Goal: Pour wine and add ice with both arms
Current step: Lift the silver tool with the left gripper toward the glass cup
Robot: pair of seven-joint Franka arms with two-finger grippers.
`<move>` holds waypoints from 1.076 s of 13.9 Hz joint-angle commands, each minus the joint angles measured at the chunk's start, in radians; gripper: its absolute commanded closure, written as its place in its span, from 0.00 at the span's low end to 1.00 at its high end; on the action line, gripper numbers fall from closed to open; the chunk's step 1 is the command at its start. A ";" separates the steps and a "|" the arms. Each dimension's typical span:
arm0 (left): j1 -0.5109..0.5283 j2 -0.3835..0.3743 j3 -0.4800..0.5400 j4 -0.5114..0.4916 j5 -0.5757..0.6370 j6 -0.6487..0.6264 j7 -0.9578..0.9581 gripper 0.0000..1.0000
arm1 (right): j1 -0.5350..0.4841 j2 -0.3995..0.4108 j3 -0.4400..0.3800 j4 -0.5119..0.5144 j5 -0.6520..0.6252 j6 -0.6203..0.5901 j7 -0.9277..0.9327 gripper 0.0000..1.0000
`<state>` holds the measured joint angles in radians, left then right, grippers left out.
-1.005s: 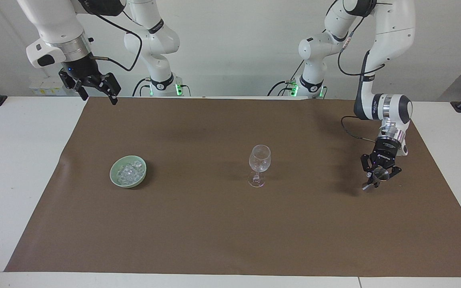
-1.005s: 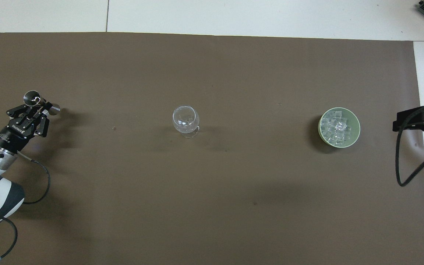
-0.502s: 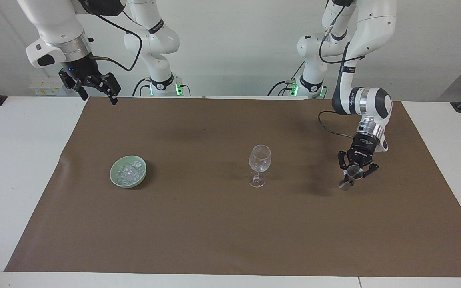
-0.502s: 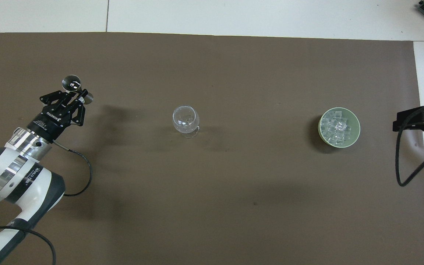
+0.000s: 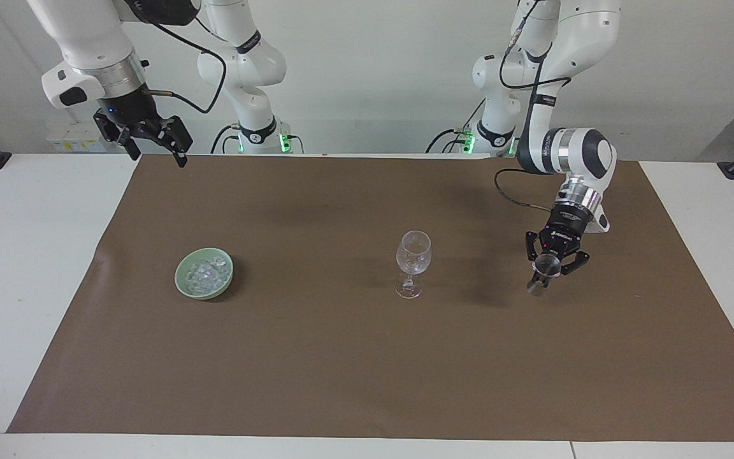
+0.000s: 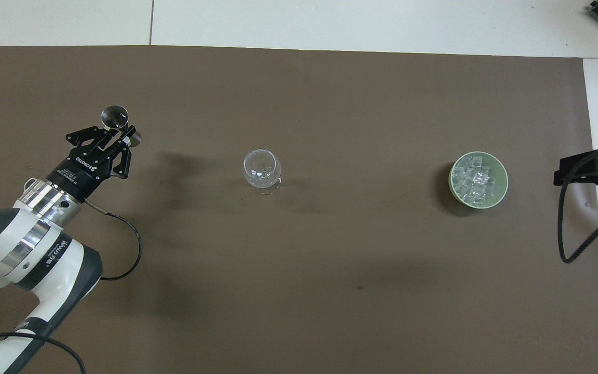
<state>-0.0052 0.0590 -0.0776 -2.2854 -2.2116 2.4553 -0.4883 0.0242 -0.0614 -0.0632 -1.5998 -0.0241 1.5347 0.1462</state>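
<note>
The left gripper (image 5: 546, 275), clenched on a small measuring cup (image 5: 544, 270), could knock over the glass (image 5: 413, 262); the right gripper (image 5: 150, 139) waits released.

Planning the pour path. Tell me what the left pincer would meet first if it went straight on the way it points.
Probably nothing close by. The left pincer, shut on a small metal cup, points nearly level, and the wine glass stands off to its side. Depth is uncertain.

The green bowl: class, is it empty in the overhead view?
No, the green bowl holds a heap of ice, small clear chunks that fill most of its inside.
</note>
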 commanded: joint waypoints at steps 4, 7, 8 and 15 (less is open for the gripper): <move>-0.111 -0.073 0.013 -0.039 -0.060 0.079 0.022 1.00 | -0.010 -0.023 0.005 -0.022 0.023 -0.010 -0.016 0.00; -0.160 -0.074 0.012 -0.022 -0.069 0.131 0.023 1.00 | -0.010 -0.023 0.005 -0.022 0.023 -0.010 -0.016 0.00; -0.174 -0.074 0.012 -0.017 -0.071 0.145 0.023 1.00 | -0.010 -0.023 0.005 -0.022 0.023 -0.010 -0.016 0.00; -0.263 -0.068 0.003 0.040 -0.086 0.251 0.028 1.00 | -0.010 -0.023 0.005 -0.022 0.023 -0.010 -0.016 0.00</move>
<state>-0.2339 0.0023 -0.0798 -2.2655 -2.2645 2.6552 -0.4827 0.0243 -0.0614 -0.0632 -1.5998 -0.0241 1.5347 0.1462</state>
